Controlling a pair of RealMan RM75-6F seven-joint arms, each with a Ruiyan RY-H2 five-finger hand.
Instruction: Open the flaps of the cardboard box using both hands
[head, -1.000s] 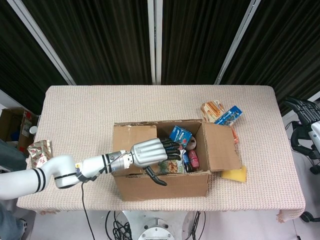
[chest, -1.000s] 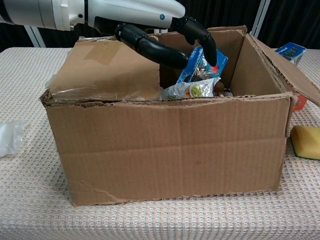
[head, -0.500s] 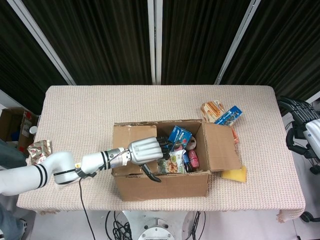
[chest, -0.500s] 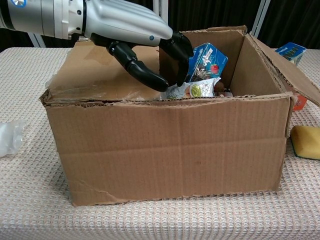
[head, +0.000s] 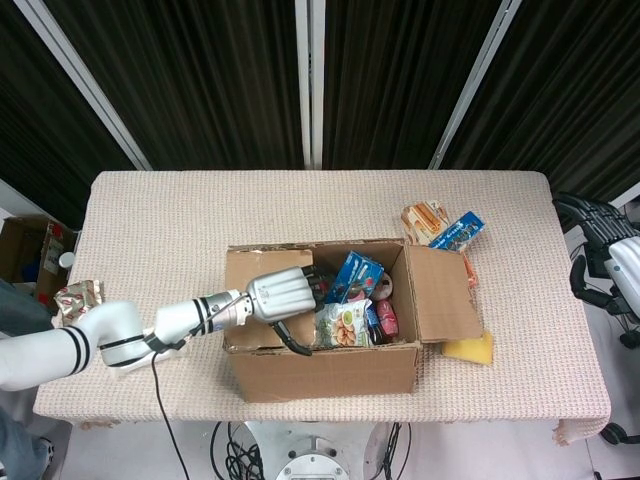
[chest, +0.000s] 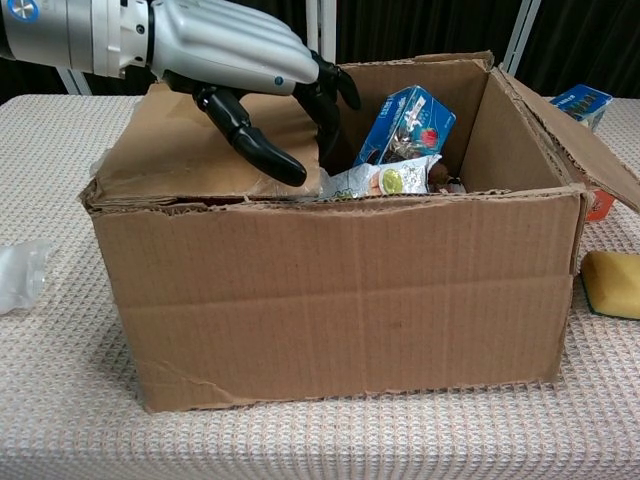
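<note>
Since one second ago the left hand (head: 282, 298) has drawn back toward its own arm: earlier its fingers reached far over the open part of the cardboard box (chest: 350, 300), above the snack packets (head: 348, 322), and now they are curled at the free edge of the left flap (chest: 205, 150). In the chest view the dark fingertips (chest: 330, 85) hook down past this edge and the thumb lies in front, low over the flap. I cannot tell if the flap is really pinched between them, so the hand looks half closed around the edge but a firm grip is not sure. In my judgement this change means the hand is now placed to pull the flap up and outward, so the step is the opening of the left flap. The box stands under the hand, near the front side of the table (head: 180, 220). It is brown and worn, with rough torn edges on the front wall. The flap under the hand lies nearly flat over the left half of the box, and the right flap (head: 445, 293), on the far side from the hand, is already folded outward. The right hand (head: 590, 215) waits well apart at the right edge of the head view, holding nothing, its fingers apart.
</note>
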